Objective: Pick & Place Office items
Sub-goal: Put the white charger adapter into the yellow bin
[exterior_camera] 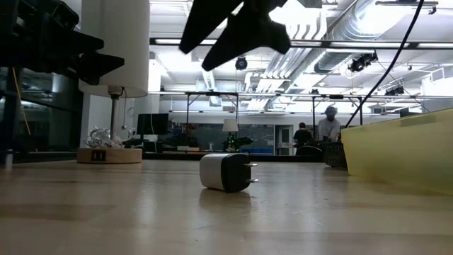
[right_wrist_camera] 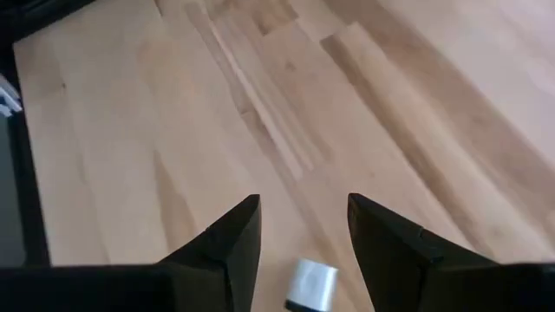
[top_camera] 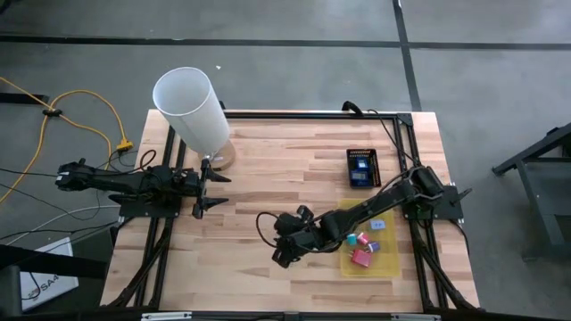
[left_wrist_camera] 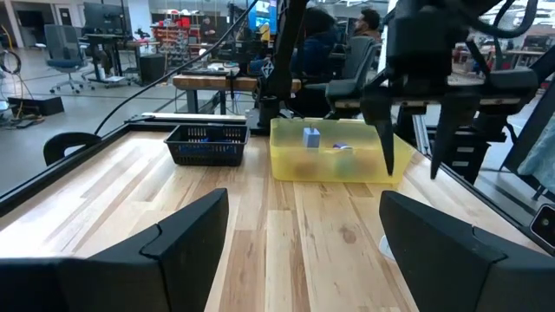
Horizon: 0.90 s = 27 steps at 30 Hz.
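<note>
Office items in yellow tray on wood tabletop; right end effector beside tray, half-open, empty; left end effector wide; lab room behind.

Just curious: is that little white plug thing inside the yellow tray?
No, the white charger plug lies on the bare wooden table, apart from the yellow tray.

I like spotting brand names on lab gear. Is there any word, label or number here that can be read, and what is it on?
None can be read for certain.
Pale sheet on the floor: dark print, too small.
Small white label in the yellow translucent tray: marks blurred.
Round wooden base of the tall white cylinder: small dark tag, unreadable.
</note>
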Each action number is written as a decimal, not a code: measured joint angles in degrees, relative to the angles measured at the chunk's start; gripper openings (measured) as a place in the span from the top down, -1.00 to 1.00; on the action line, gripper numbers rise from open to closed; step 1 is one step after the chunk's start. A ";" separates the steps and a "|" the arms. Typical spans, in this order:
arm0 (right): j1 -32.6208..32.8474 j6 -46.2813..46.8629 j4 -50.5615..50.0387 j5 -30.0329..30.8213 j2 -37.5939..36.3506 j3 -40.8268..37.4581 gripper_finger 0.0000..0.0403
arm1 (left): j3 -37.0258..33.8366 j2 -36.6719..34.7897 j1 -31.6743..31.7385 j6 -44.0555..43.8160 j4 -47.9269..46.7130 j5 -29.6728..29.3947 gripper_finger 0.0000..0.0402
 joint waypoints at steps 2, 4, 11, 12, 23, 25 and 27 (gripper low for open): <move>-0.61 0.14 0.85 -2.47 0.82 0.00 0.20 | -0.02 -0.01 0.01 0.00 0.00 0.01 -0.46; -1.11 -0.27 0.34 -4.91 1.29 -0.09 0.20 | -0.01 0.00 0.00 -0.01 0.00 -0.01 -0.46; -3.32 -0.44 1.43 -12.95 3.02 -0.02 0.20 | 0.00 0.01 0.01 0.00 0.04 -0.01 -0.46; -3.59 -0.48 0.84 -13.62 3.08 -0.04 0.20 | 0.00 -0.01 0.01 -0.01 0.06 0.01 -0.46; -5.24 -0.10 -3.21 -19.06 4.96 -0.07 0.20 | -0.02 0.01 0.01 0.00 0.02 0.01 -0.46; -5.24 -0.17 -3.89 -18.77 4.99 -0.02 0.20 | 0.00 -0.01 0.00 0.00 0.04 0.01 -0.46; -5.54 -0.55 -4.36 -18.91 5.14 -0.02 0.20 | -0.01 0.01 0.00 -0.02 0.00 0.01 -0.46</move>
